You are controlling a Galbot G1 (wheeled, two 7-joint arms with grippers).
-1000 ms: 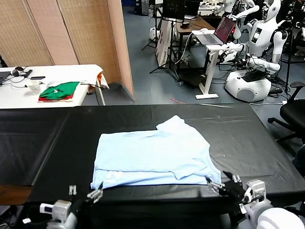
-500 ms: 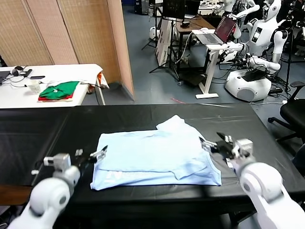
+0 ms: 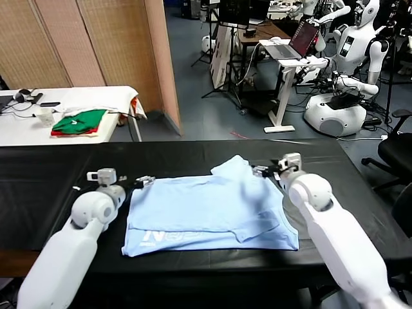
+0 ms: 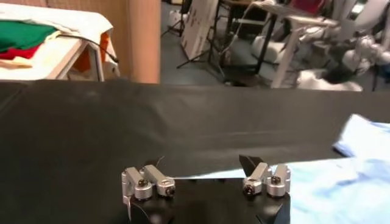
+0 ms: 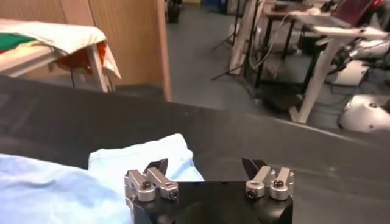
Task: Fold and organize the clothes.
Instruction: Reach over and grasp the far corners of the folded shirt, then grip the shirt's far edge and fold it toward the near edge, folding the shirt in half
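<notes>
The left gripper (image 3: 143, 181) hovers at the far left corner of the light-blue T-shirt (image 3: 206, 212), jaws apart and holding nothing. The shirt lies partly folded in the middle of the black table (image 3: 51, 193). At its far right sleeve, the right gripper (image 3: 265, 171) hangs with jaws spread, empty too.

A black-covered table (image 3: 58, 187) is seen in the foreground, with a white table (image 3: 38, 122) set behind it at the left — a green and red garment pile (image 3: 80, 122) is laid on it. Woven tan partition panels (image 3: 96, 45) are stood behind, and a grey-blue floor (image 3: 206, 96) is seen beyond — a laptop (image 3: 304, 40) is placed on a stand (image 3: 286, 84) there.
</notes>
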